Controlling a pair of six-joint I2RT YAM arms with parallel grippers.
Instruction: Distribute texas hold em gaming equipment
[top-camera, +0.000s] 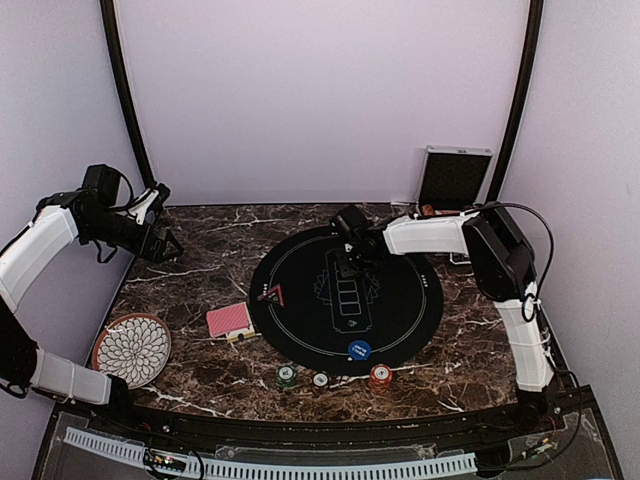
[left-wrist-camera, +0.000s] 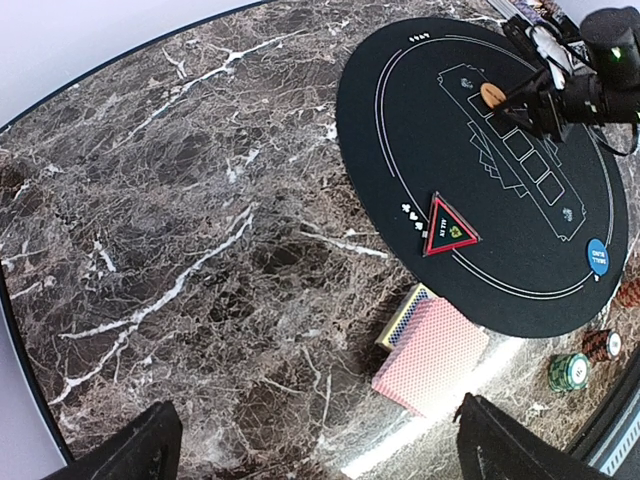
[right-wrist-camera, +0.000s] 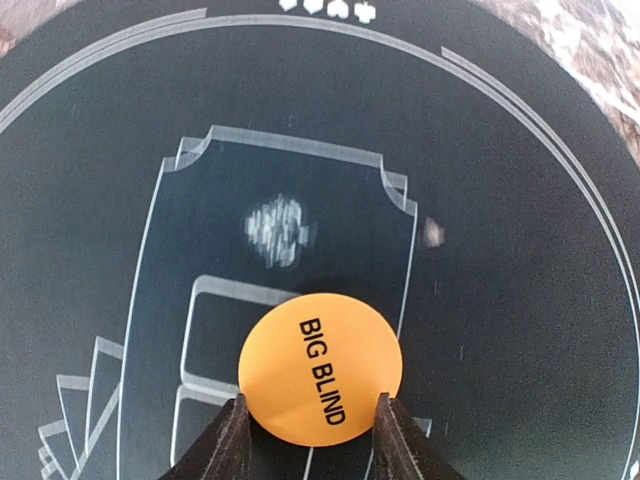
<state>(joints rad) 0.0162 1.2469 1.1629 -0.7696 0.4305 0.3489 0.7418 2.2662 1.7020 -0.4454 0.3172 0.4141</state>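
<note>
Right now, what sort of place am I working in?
Likely a lab test booth staged as a poker table: plain white walls around a marble-patterned tabletop, a round black poker mat, an orange BIG BLIND disc and a red-backed card deck.

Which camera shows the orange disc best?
The right wrist view: the orange disc fills the middle, and its words BIG BLIND read clearly. The left wrist view shows it only as a tiny orange dot far off. In the top view I cannot find it.
</note>
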